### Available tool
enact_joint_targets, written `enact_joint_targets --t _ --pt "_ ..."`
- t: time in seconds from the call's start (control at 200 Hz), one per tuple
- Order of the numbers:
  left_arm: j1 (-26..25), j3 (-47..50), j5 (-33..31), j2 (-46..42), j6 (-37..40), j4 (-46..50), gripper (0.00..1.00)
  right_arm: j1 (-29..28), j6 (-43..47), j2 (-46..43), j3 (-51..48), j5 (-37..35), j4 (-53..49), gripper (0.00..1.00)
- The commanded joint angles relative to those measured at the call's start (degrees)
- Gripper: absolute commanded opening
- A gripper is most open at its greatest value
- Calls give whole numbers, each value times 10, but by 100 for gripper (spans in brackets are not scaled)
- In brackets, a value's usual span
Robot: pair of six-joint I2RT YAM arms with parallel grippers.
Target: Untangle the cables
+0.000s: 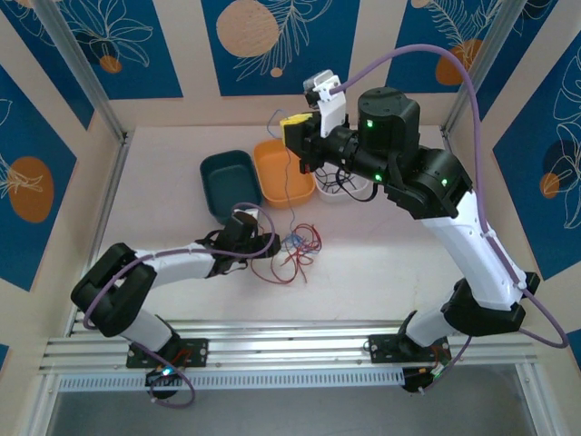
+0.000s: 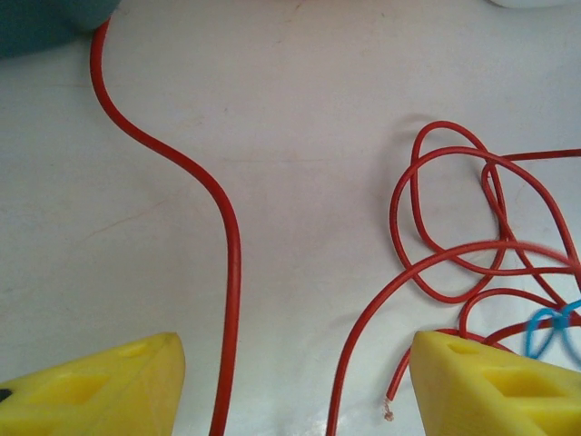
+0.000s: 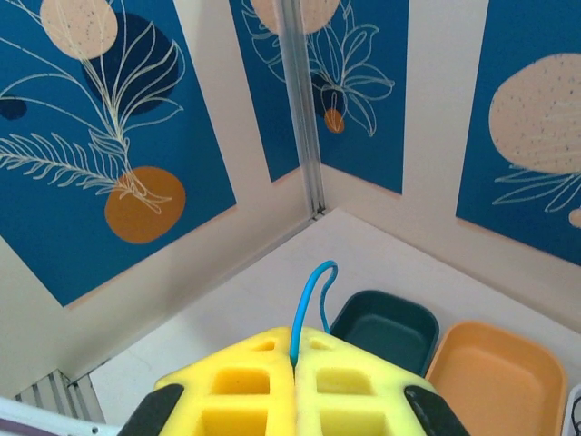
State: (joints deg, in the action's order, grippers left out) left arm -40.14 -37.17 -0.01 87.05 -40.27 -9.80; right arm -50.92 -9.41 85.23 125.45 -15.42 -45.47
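Left jaws apart astride a red cable [image 2: 233,272], right jaws together, clamping a blue cable [image 3: 301,309]

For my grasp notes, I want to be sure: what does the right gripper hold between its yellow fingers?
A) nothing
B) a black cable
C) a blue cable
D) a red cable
C: in the right wrist view, a blue cable rises out of the seam between the closed fingers of the right gripper.
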Motion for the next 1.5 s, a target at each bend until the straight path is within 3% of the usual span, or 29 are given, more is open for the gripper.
enact_joint_targets --t 0.0,0.22,0.815,1.04,1.22,1.351,1.496 --pt "3 4 0 9 -7 -9 66 -2 28 18 48 -2 -16 0" --pt "2 6 -2 14 -6 -11 66 -2 44 45 135 -1 -30 0" --pt "2 12 -11 -14 2 -10 66 2 97 37 193 -12 57 0" --pt "3 23 -22 -107 28 8 67 5 98 34 167 -32 54 0" --pt "2 11 -64 -196 66 75 76 11 92 44 163 -40 42 0" --pt "2 16 -88 -246 84 98 77 15 87 48 163 -36 39 0" --pt "3 26 -55 -295 126 56 73 20 80 51 164 -29 36 0"
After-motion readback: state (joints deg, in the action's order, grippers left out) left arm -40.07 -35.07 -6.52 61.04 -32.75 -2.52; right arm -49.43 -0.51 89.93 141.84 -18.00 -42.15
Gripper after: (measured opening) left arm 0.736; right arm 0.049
